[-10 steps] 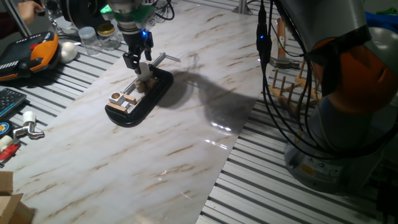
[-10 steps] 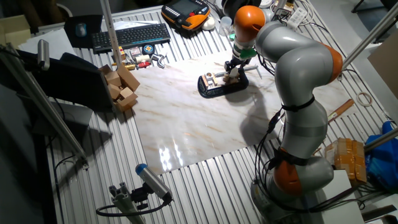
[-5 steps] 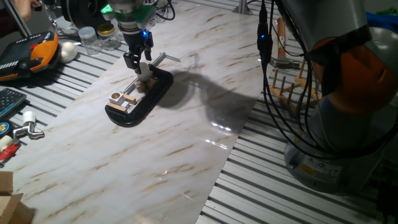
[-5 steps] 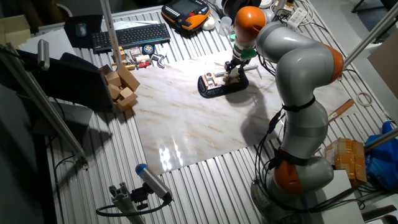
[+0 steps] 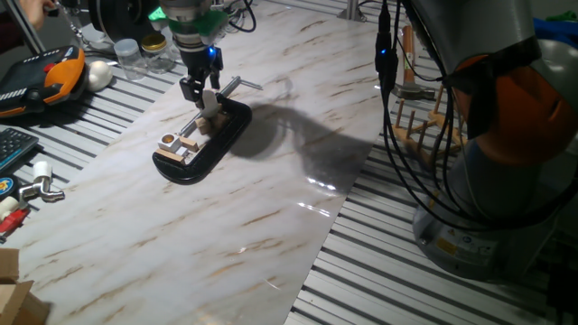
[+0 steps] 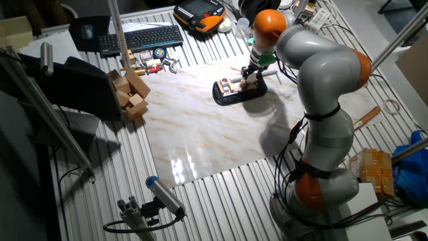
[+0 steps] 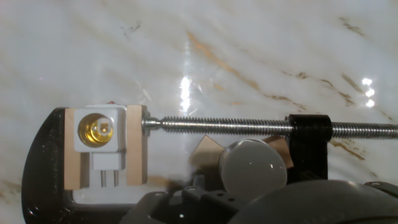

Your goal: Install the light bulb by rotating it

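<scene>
Gripper (image 5: 202,94) pinches frosted light bulb (image 7: 255,167) between near-closed fingers, globe facing hand camera for twisting. Bulb rests on wooden blocks by black C-clamp (image 5: 203,142), beside its screw (image 7: 217,125), apart from socket (image 7: 99,130). Clamp squeezes socket between wooden blocks (image 7: 136,145), likely resisting torque.

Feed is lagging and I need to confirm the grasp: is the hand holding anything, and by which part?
It appears to hold the light bulb by the glass globe, beside the black clamp; the finger contact itself is hidden, and the socket stands empty.
</scene>
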Controlling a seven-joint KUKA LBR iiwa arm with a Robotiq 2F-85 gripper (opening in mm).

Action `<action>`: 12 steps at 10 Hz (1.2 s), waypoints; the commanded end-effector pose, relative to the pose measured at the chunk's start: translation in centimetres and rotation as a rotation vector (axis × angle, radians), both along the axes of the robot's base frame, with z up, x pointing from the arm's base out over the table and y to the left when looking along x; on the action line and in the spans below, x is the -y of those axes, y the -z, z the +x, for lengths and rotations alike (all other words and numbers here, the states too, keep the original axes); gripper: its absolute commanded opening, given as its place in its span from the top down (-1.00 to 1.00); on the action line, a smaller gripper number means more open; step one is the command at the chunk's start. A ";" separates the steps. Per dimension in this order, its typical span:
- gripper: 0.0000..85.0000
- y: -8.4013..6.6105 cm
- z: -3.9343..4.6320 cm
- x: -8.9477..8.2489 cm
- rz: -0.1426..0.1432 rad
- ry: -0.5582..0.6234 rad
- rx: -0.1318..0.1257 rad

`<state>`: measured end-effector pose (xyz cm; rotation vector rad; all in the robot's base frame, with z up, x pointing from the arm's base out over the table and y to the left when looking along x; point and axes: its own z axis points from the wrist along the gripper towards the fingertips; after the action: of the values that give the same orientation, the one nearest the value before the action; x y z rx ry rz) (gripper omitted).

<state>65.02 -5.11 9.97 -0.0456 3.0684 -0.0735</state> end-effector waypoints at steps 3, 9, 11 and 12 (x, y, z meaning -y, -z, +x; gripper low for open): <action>-0.60 0.8 0.18 0.0 0.010 0.000 -0.003; -0.60 1.2 0.25 0.2 0.002 -0.005 0.003; -0.20 1.1 0.27 0.3 0.002 -0.006 0.003; -0.20 1.1 0.28 0.3 0.002 -0.006 0.003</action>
<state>65.30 -5.39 8.91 -0.0549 3.0654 -0.0705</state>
